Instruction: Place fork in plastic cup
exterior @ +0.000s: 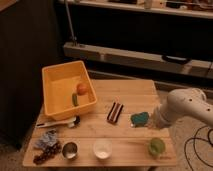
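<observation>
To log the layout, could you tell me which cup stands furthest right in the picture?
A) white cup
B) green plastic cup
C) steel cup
B: the plastic cup stands front right, near the gripper, with the white cup and steel cup to its left.

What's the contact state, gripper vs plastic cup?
Apart. Camera view shows a strip of bare table between the plastic cup and the gripper, which sits by the teal object, farther back.
</observation>
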